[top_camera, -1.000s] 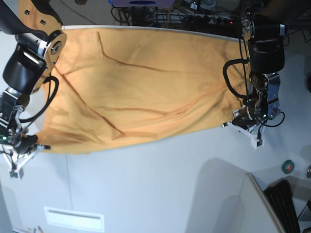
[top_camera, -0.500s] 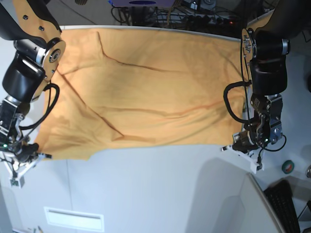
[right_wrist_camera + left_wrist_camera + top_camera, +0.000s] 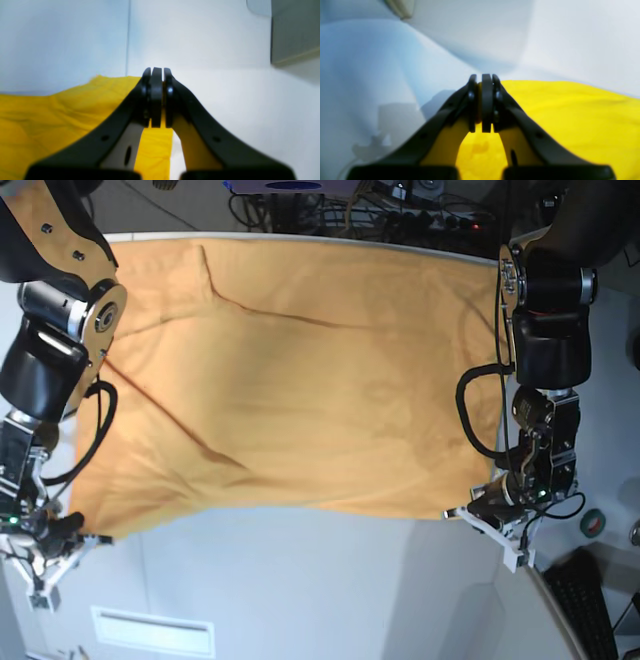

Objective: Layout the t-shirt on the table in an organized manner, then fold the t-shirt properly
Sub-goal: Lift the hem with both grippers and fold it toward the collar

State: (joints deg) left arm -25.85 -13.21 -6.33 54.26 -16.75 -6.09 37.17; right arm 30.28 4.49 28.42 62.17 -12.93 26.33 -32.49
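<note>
T-shirt point(image 3: 290, 380) spread wide over far half of white tabletop point(image 3: 320, 590), a few creases running across it. Left pincer point(image 3: 482, 82) pressed together on the shirt's near right corner. Right pincer point(image 3: 157, 75) likewise pinching the near left corner, just beside the tabletop seam.

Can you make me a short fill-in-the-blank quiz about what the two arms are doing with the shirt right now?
1. Both grippers are ____ on the t-shirt.
2. The left gripper pinches the corner on the base view's ____ side.
3. The t-shirt lies on a ____ table.

Answers: shut; right; white
</note>
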